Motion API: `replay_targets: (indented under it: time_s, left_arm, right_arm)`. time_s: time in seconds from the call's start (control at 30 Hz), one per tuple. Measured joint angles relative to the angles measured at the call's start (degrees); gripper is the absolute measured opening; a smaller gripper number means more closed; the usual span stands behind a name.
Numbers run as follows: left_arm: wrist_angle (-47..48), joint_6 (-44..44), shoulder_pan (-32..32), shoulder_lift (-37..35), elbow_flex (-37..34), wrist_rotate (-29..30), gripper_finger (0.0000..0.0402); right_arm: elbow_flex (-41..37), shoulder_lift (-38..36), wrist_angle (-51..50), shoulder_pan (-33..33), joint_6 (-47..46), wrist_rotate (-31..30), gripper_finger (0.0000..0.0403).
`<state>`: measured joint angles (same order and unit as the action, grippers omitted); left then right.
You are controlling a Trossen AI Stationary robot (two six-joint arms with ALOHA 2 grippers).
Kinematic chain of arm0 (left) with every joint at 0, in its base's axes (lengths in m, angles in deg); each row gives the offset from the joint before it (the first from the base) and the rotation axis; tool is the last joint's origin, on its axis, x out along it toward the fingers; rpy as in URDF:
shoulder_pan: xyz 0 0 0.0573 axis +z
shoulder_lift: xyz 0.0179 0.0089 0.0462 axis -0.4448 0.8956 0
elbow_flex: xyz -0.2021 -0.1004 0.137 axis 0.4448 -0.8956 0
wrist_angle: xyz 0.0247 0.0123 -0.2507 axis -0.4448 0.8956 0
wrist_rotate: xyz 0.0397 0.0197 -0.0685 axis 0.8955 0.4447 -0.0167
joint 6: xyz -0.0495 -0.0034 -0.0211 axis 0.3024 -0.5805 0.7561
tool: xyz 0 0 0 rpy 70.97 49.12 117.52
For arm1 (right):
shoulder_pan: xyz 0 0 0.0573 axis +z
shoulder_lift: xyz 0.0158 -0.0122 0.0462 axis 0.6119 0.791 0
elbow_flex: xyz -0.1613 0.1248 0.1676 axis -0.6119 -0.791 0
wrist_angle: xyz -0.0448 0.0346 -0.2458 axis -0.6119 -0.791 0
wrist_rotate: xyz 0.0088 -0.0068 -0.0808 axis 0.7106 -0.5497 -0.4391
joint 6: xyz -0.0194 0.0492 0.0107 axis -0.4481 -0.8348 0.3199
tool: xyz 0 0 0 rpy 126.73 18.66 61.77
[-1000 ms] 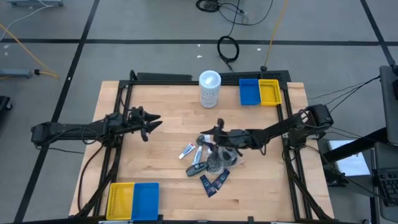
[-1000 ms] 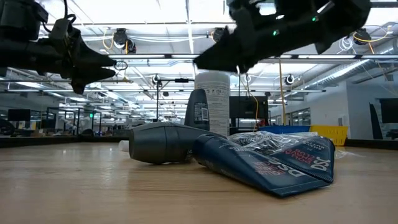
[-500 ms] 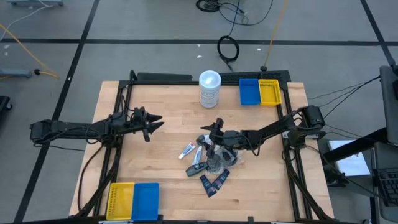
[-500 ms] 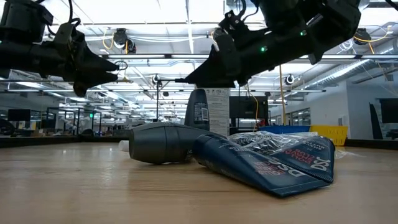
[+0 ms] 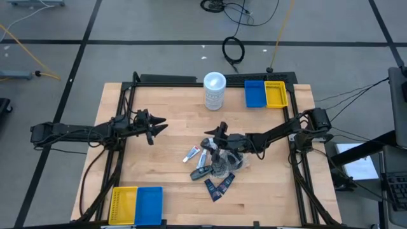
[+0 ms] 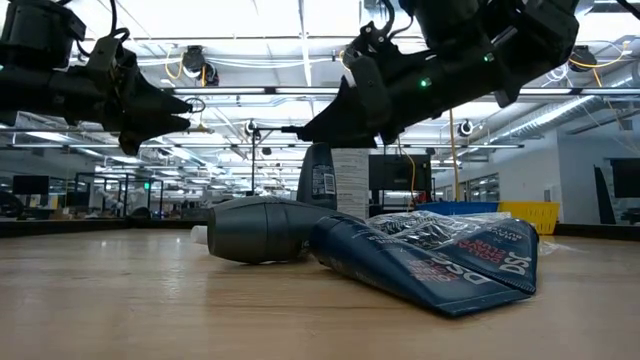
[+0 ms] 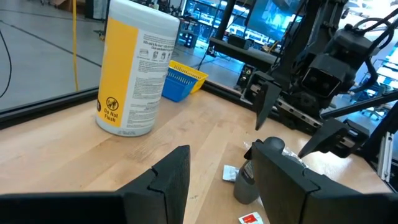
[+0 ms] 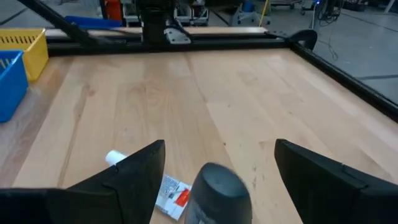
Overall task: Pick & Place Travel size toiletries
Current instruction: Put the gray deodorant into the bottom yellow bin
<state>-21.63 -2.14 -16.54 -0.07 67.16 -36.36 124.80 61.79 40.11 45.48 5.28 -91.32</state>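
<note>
The travel size toiletries lie in a heap at the table's middle: a white tube [image 5: 192, 154], a lying dark grey bottle [image 5: 201, 172], navy sachets [image 5: 220, 185] and a clear-wrapped bundle [image 5: 222, 166]. One dark grey bottle [image 8: 217, 186] stands upright on its base at the heap's far side. My right gripper [image 8: 219, 144] is open and hovers just above this bottle, a finger on either side, apart from it. My left gripper [image 5: 158, 125] is open and holds nothing, raised over the table's left part.
A tall white canister [image 5: 214, 90] stands at the far middle. Blue and yellow bins [image 5: 265, 93] sit at the far right corner, and another pair [image 5: 136, 205] at the near left corner. Bare wood lies between the heap and my left gripper.
My right gripper has gone a little toward the table's left edge and down, coming over the upright dark bottle. The toiletries have stayed where they were.
</note>
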Motion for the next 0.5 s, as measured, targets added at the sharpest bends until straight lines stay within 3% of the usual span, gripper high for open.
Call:
replay_targets:
  time_s: [0.23, 0.5]
  left_arm:
    - [0.02, 0.03, 0.0, 0.0, 0.0, 0.02, 0.017]
    - [0.03, 0.25, 0.0, 0.02, 0.0, -0.02, 0.017]
  right_arm:
    - [-0.03, 0.01, -0.44, -0.61, -1.5, 4.31, 0.0293]
    - [0.06, 5.16, 4.69, -1.45, -1.46, 4.51, 0.0293]
